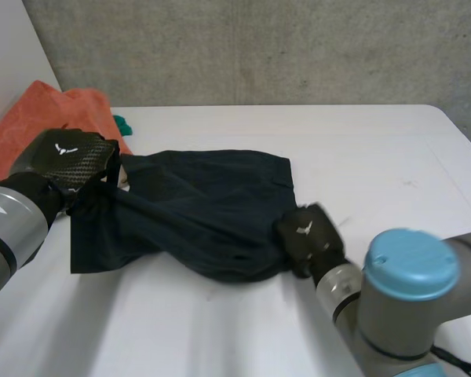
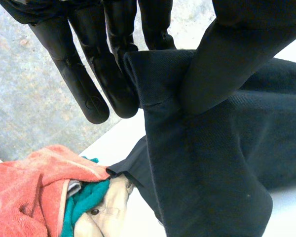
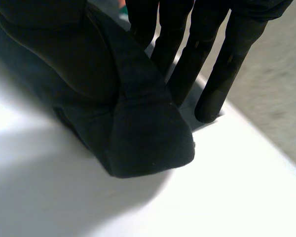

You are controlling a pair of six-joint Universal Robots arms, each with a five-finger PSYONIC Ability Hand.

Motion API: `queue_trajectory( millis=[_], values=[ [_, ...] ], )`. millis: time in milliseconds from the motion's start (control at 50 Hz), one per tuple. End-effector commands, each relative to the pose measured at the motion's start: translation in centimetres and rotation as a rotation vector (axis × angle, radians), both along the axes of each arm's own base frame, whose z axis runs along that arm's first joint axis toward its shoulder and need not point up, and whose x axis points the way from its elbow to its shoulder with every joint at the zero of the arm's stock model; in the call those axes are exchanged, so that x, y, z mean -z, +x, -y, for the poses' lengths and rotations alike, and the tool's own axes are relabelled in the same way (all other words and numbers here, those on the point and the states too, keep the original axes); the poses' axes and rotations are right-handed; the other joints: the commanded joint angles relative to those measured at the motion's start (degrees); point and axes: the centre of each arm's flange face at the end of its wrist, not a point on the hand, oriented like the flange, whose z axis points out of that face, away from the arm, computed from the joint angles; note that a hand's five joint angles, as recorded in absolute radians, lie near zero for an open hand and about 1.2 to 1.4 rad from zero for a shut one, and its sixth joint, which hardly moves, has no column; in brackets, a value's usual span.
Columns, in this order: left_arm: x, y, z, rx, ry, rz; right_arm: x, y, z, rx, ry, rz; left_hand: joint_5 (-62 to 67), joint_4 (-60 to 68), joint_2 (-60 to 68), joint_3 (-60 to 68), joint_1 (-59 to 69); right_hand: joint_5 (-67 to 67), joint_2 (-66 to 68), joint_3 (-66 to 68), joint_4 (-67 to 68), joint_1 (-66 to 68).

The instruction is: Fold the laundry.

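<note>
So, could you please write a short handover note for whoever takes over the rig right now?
The left hand is shut on the dark garment, pinching a hem at its far left corner.
The right hand is shut on the same garment, at its near right edge, low over the white table.
The garment lies bunched between them. An orange towel, a teal cloth and a beige garment sit piled at the table's far left.
Done: both ends grasped.
Left: spread it, fold it, then the pile.
</note>
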Motion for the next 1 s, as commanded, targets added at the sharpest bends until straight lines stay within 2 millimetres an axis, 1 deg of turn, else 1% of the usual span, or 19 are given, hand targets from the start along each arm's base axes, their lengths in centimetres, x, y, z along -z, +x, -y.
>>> queue_trajectory(
  millis=[20, 80, 140, 220, 300, 420, 480, 500, 560, 580, 600, 640, 660, 720, 740, 820, 880, 940, 1000],
  values=[
    [1.1, 0.4, -1.5, 0.036, 0.074, 0.028, -9.9, -3.0, 0.9, 0.089, -0.163, 0.094, 13.28, 11.32, 11.64, 11.94, 15.56, 12.88, 14.38, 12.45, 11.76, 17.55],
    [2.3, 0.6, -2.9, 0.089, 0.152, 0.071, -12.7, -4.7, 0.7, 0.075, -0.113, 0.028, 13.28, 11.32, 11.64, 11.94, 15.56, 12.88, 14.38, 12.45, 11.76, 17.55],
    [3.6, 0.7, -4.2, 0.144, 0.234, 0.115, -14.0, -6.3, 0.0, 0.041, -0.009, -0.070, 13.28, 11.32, 11.64, 11.94, 15.56, 12.88, 14.38, 12.45, 11.76, 17.55],
    [5.0, 0.7, -5.9, 0.211, 0.327, 0.157, -13.5, -8.2, -1.3, -0.010, 0.181, -0.221, 13.28, 11.32, 11.64, 11.94, 15.56, 12.88, 14.38, 12.45, 11.76, 17.55],
    [6.8, 0.2, -6.6, 0.270, 0.406, 0.198, -12.5, -8.6, -2.2, -0.110, 0.231, -0.353, 13.28, 11.32, 11.64, 11.94, 15.56, 12.88, 14.38, 12.45, 11.76, 17.55],
    [9.0, -1.3, -4.1, 0.292, 0.424, 0.251, -8.9, -8.1, 0.1, -0.141, 0.250, -0.453, 13.28, 11.32, 11.64, 11.94, 15.56, 12.88, 14.38, 12.45, 11.76, 17.55],
    [9.2, -2.5, -0.6, 0.245, 0.333, 0.278, -7.2, -7.4, 2.1, -0.109, 0.267, -0.458, 13.28, 11.32, 11.64, 11.94, 15.56, 12.88, 14.38, 12.45, 11.76, 17.55],
    [8.8, -3.1, 1.6, 0.213, 0.261, 0.294, -7.0, -7.0, 2.7, -0.101, 0.259, -0.454, 13.28, 11.32, 11.64, 11.94, 15.56, 12.88, 14.38, 12.45, 11.76, 17.55],
    [7.2, -4.2, 5.0, 0.165, 0.112, 0.319, -7.8, -5.2, 5.7, -0.053, 0.165, -0.412, 13.28, 11.32, 11.64, 11.94, 15.56, 12.88, 14.38, 12.45, 11.76, 17.55],
    [5.5, -4.9, 7.3, 0.132, -0.005, 0.329, -8.5, -4.7, 6.5, -0.034, 0.128, -0.391, 13.28, 11.32, 11.64, 11.94, 15.56, 12.88, 14.38, 12.45, 11.76, 17.55],
    [4.4, -5.2, 8.4, 0.118, -0.069, 0.332, -10.6, -3.8, 8.4, 0.008, 0.022, -0.334, 13.28, 11.32, 11.64, 11.94, 15.56, 12.88, 14.38, 12.45, 11.76, 17.55],
    [1.3, -5.9, 10.2, 0.087, -0.212, 0.317, -13.5, -3.1, 10.4, 0.053, -0.106, -0.257, 13.28, 11.32, 11.64, 11.94, 15.56, 12.88, 14.38, 12.45, 11.76, 17.55],
    [-2.0, -6.2, 11.4, 0.059, -0.349, 0.289, -16.6, -2.5, 12.0, 0.091, -0.248, -0.162, 13.28, 11.32, 11.64, 11.94, 15.56, 12.88, 14.38, 12.45, 11.76, 17.55],
    [-7.0, -6.6, 12.7, 0.023, -0.556, 0.212, -21.5, -1.8, 13.7, 0.127, -0.471, -0.002, 13.28, 11.32, 11.64, 11.94, 15.56, 12.88, 14.38, 12.45, 11.76, 17.55],
    [-10.0, -6.6, 13.2, 0.001, -0.689, 0.151, -24.0, -1.5, 14.4, 0.139, -0.599, 0.098, 13.28, 11.32, 11.64, 11.94, 15.56, 12.88, 14.38, 12.45, 11.76, 17.55],
    [-15.3, -6.4, 12.9, -0.024, -0.931, 0.012, -29.1, -1.4, 14.5, 0.155, -0.871, 0.304, 13.28, 11.32, 11.64, 11.94, 15.56, 12.88, 14.38, 12.45, 11.76, 17.55],
    [-16.6, -6.4, 12.6, -0.018, -1.002, -0.036, -29.8, -1.2, 14.4, 0.153, -0.933, 0.341, 13.28, 11.32, 11.64, 11.94, 15.56, 12.88, 14.38, 12.45, 11.76, 17.55],
    [-16.0, -6.4, 12.6, 0.001, -0.987, -0.032, -29.4, -0.3, 14.4, 0.130, -0.930, 0.348, 13.28, 11.32, 11.64, 11.94, 15.56, 12.88, 14.38, 12.45, 11.76, 17.55],
    [-14.3, -6.3, 13.1, 0.005, -0.926, -0.007, -28.1, 0.3, 15.0, 0.123, -0.900, 0.331, 13.28, 11.32, 11.64, 11.94, 15.56, 12.88, 14.38, 12.45, 11.76, 17.55]
  ],
)
